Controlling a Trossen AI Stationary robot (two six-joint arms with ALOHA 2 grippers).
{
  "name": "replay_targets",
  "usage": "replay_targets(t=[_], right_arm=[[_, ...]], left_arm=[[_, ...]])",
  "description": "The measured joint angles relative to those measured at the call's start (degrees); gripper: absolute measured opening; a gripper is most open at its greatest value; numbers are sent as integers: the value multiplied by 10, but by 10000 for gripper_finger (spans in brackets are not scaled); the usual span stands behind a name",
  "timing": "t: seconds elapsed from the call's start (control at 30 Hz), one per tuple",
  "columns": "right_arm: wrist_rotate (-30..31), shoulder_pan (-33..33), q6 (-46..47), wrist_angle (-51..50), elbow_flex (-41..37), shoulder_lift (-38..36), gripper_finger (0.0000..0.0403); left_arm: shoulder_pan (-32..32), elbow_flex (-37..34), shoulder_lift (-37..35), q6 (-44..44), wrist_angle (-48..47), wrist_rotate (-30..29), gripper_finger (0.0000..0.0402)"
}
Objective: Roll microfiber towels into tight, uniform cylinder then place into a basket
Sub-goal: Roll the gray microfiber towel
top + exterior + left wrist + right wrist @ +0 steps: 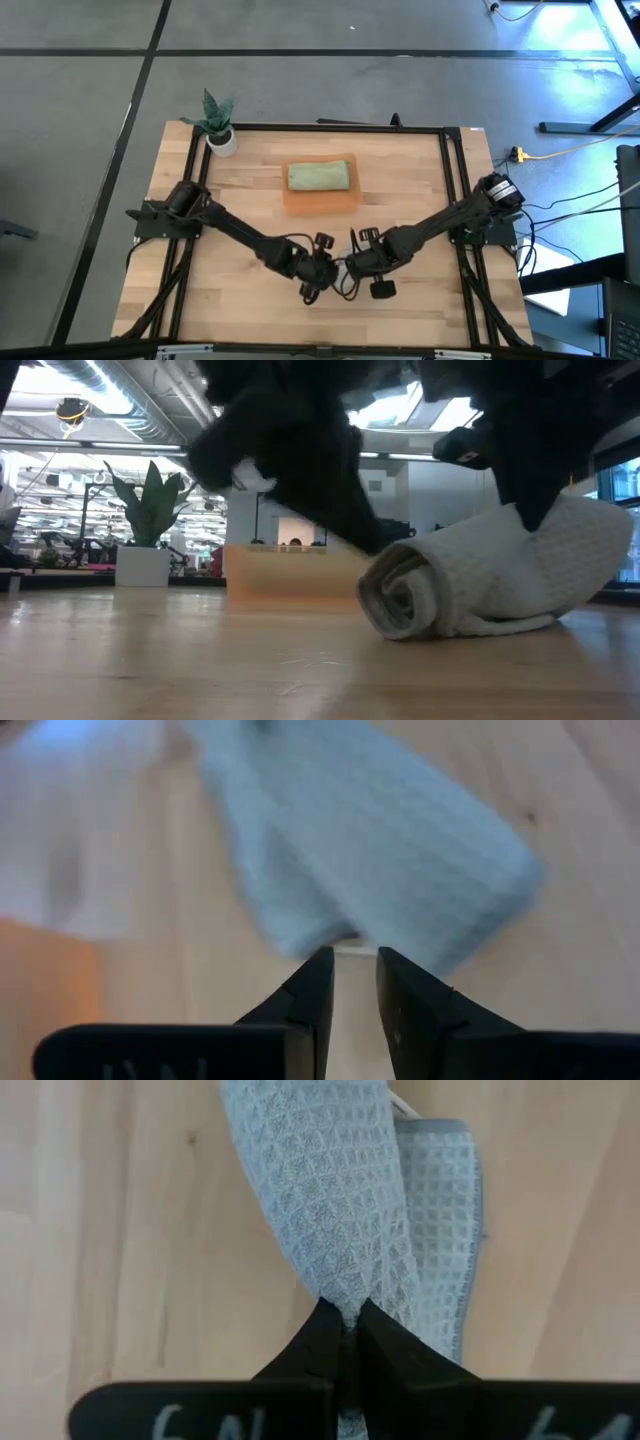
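The right pincer (342,1320) pinches the soft, light waffle-weave towel roll (340,1200); the left pincer (355,970), slightly spread, hovers beside it; grip the middle, or it probably unrolls

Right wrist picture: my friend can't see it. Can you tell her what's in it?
The right gripper has its two dark fingers pinched shut on a pale blue waffle-weave towel, rolled up and lying on the light wooden table.
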Motion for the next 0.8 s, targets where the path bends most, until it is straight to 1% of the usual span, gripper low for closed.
replay_targets(t=[0.07,0.2,0.27,0.37,0.53,0.73,0.8], right_arm=[[0,-9,0,-4,0,0,17],[1,-27,-1,-2,0,-1,17],[2,-38,-6,0,0,-1,17],[2,-55,-10,3,0,-1,17],[3,-90,-10,6,0,-1,17],[4,-133,-10,17,0,-1,22],[4,-146,-12,24,0,-1,22]], left_arm=[[7,-17,3,30,21,27,69],[19,-36,2,46,68,34,69],[27,-40,2,50,69,46,69],[38,-42,8,66,75,87,69],[47,-44,13,89,75,103,69],[59,-43,16,91,72,137,69],[61,-44,16,93,69,139,69]])
